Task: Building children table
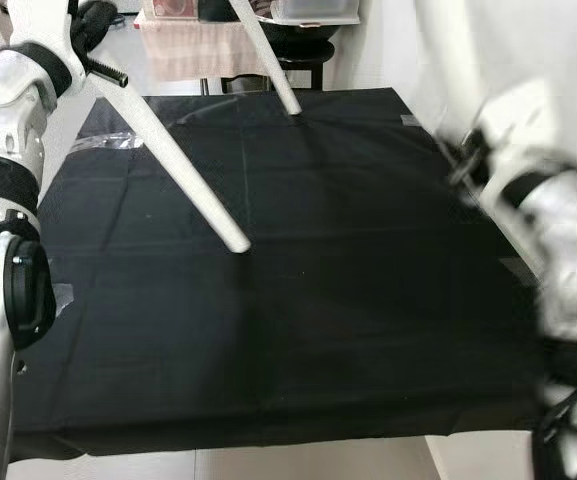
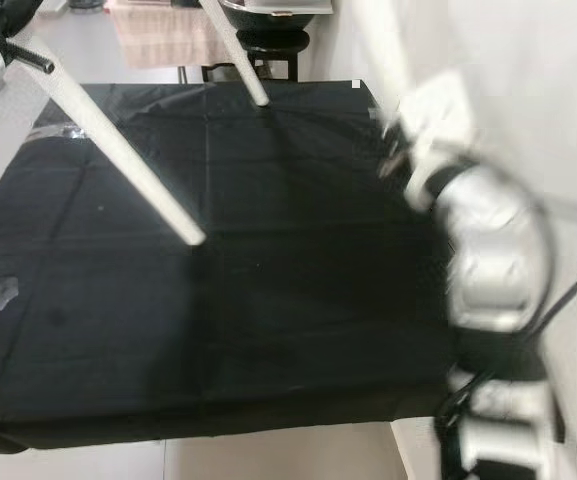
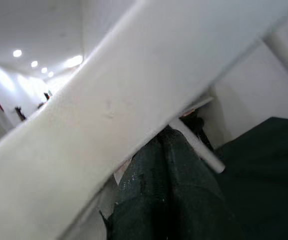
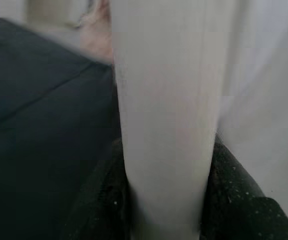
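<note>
Left gripper [image 3: 168, 200]: raised at the upper left of the head views, at the top end of the nearer white table leg [image 1: 183, 170]; in its wrist view a dark finger [image 3: 183, 190] lies against the underside of a broad white bar that crosses just above it, but whether it is clenched on the bar I cannot tell
Nearer white table leg: slants down and away from the left gripper toward the middle of the black cloth [image 1: 298, 330], its rounded tip just over the cloth
Bolt [image 1: 106, 72]: a short dark threaded stub sticking out beside the left wrist, close to the leg's upper end
Second white table leg [image 1: 273, 65]: farther from the left gripper, slanting down to the cloth's far edge, tip touching or nearly touching it
Right gripper [image 4: 168, 220]: high on the right (blurred in both head views); its dark fingers [image 4: 233, 200] sit on either side of a third white leg [image 4: 166, 115], grasping it
Third white leg: runs straight out between the right gripper's fingers, over the cloth's right side
Black cloth: spread flat below both grippers, creased in a grid
Background: beyond the cloth's far edge, a pink fabric [image 1: 193, 45] and a dark stool [image 1: 298, 55]
</note>
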{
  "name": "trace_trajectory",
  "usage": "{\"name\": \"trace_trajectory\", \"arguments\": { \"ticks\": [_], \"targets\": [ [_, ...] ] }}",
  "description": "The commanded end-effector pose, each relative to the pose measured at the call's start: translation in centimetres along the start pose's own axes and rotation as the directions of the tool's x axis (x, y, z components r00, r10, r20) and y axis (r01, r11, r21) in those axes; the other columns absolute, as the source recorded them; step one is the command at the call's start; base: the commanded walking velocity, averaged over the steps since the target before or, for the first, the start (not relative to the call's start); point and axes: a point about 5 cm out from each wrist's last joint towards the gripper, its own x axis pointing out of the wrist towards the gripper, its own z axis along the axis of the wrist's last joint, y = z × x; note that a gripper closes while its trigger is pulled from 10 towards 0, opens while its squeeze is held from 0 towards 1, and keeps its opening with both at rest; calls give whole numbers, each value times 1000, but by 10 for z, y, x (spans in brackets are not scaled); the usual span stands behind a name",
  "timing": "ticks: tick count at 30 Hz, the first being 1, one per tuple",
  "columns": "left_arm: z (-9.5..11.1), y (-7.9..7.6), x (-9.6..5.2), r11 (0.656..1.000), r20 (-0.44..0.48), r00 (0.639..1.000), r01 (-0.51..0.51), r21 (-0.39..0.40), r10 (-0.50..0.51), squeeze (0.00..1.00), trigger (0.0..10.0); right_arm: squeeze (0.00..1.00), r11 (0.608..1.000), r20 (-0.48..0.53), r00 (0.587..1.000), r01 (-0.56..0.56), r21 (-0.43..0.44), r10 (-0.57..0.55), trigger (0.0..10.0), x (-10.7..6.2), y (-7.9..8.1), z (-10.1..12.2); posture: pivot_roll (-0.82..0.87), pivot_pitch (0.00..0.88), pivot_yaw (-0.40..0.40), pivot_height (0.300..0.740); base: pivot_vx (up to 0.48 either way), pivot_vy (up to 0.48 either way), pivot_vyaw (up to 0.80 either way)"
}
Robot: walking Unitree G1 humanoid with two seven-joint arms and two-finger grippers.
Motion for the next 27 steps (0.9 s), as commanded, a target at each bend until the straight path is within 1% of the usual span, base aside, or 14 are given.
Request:
{"name": "trace_trajectory", "arguments": {
  "ticks": [1, 3, 6, 8, 10, 12, 13, 14, 15, 16, 17, 19, 20, 27],
  "targets": [
    [41, 38, -7, 991, 151, 982, -123, 52, 114, 0, 10000, 0, 997, -30, 998, 58, 42, -57, 0, -6, -10, -5, -2, 0, 5, 740, 0, 0, 0],
    [50, 35, -3, 995, 175, 981, -87, 39, 78, 0, 10000, 0, 991, -39, 999, -22, 130, 27, 0, -2, 24, -16, 5, 0, 14, 740, 0, 0, 0],
    [49, 21, 2, 1000, 195, 981, -14, 10, 12, 0, 10000, 0, 981, -50, 996, -65, 184, 75, 0, 1, 53, -26, 3, 0, 24, 740, 0, 0, 0],
    [46, 15, 3, 1000, 196, 981, 10, 5, -11, 0, 10000, 0, 979, -55, 995, -68, 194, 80, 0, 2, 60, -27, 3, 0, 24, 740, 0, 0, 0],
    [29, -6, 4, 995, 173, 980, 99, -17, -94, 0, 10000, 0, 980, -59, 995, -69, 189, 82, 0, 4, 69, -28, -4, 0, 33, 740, 0, 0, 0],
    [25, -11, 4, 993, 166, 980, 119, -24, -113, 0, 10000, 0, 980, -61, 995, -68, 188, 81, 0, 4, 71, -28, -4, 0, 33, 740, 0, 0, 0],
    [11, -28, 3, 983, 144, 975, 180, -47, -171, 0, 10000, 0, 982, -79, 994, -55, 180, 70, 10000, 4, 72, -32, -11, 0, 38, 740, 0, 0, 0],
    [11, -28, 3, 983, 144, 975, 180, -47, -171, 0, 10000, 0, 982, -79, 994, -55, 180, 70, 10000, 4, 72, -32, -11, 0, 38, 740, 0, 0, 0],
    [-4, -47, 0, 969, 128, 967, 232, -85, -221, 0, 10000, 102, 983, -82, 994, -58, 177, 73, 10000, 3, 75, -35, -22, 0, 45, 740, 0, 0, 0],
    [-16, -62, -3, 952, 118, 958, 277, -128, -263, 0, 10000, 635, 983, -87, 993, -65, 173, 81, 10000, 1, 77, -38, -24, 0, 46, 740, 0, 0, 0],
    [-27, -74, -8, 937, 112, 949, 309, -162, -293, 161, 10000, 1000, 981, -89, 991, -86, 176, 102, 10000, -1, 81, -41, -31, 0, 49, 740, 0, 0, 0],
    [-31, -80, -11, 930, 111, 946, 321, -179, -305, 161, 10000, 1000, 978, -87, 989, -101, 180, 118, 10000, -2, 84, -43, -31, 0, 49, 740, 0, 0, 0],
    [-49, -95, -23, 904, 86, 936, 352, -242, -342, 1000, 10000, 1000, 970, -52, 987, -138, 201, 152, 10000, -5, 89, -46, -50, 0, 45, 740, 0, 0, 0],
    [-74, -104, -48, 885, 26, 934, 347, -310, -357, 1000, 10000, 1000, 953, 13, 980, -197, 231, 199, 10000, -20, 93, -50, -66, 0, 46, 740, 0, 0, 0]
  ]
}}
